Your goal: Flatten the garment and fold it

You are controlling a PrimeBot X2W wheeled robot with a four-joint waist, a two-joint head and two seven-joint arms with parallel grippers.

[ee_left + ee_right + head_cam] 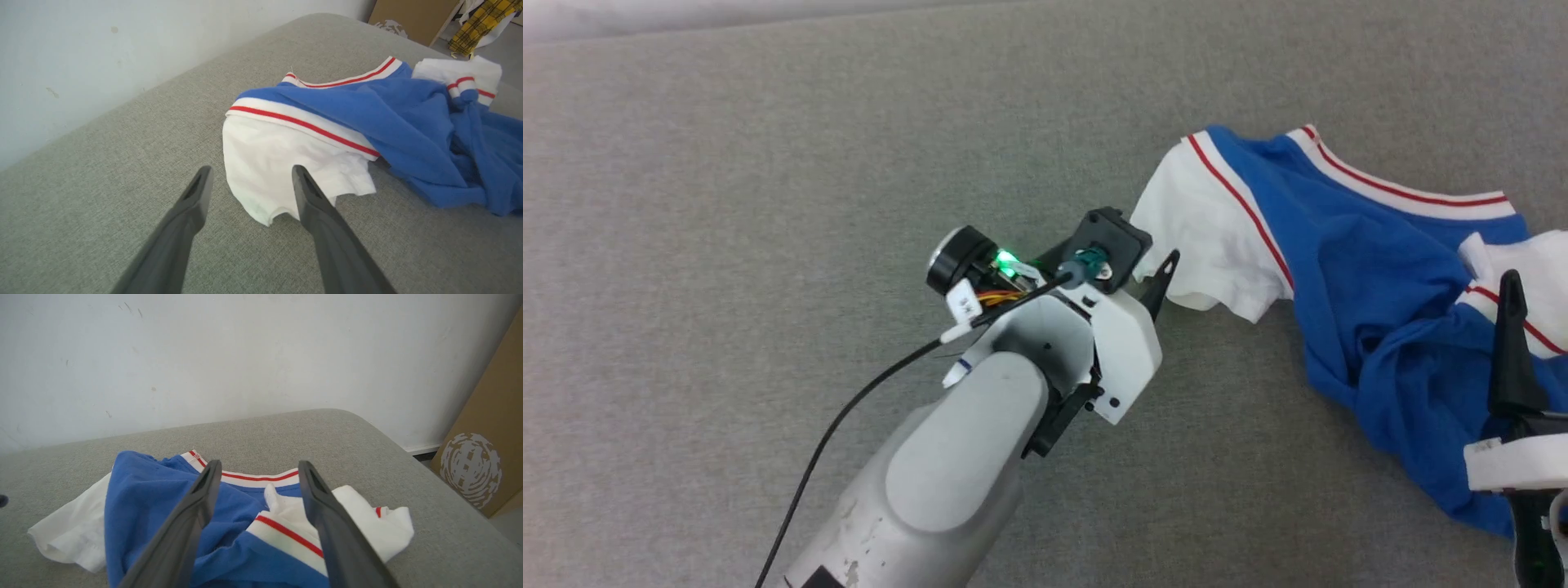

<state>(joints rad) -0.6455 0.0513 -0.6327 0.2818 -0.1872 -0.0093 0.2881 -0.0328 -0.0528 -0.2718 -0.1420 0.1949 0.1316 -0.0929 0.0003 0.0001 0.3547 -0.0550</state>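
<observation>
A: What could go wrong?
B: The left gripper, fingers wide apart and empty at the white sleeve, may pinch one layer and drag the whole heap
A: And the shirt?
B: The bright blue jersey T-shirt, its sleeves white with red stripes, lies crumpled on the grey fabric surface; the right gripper hovers open and empty over it

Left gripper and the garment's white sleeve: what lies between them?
Only bare grey surface. In the left wrist view the open left gripper is at the white sleeve of the garment, one finger over its edge.
</observation>
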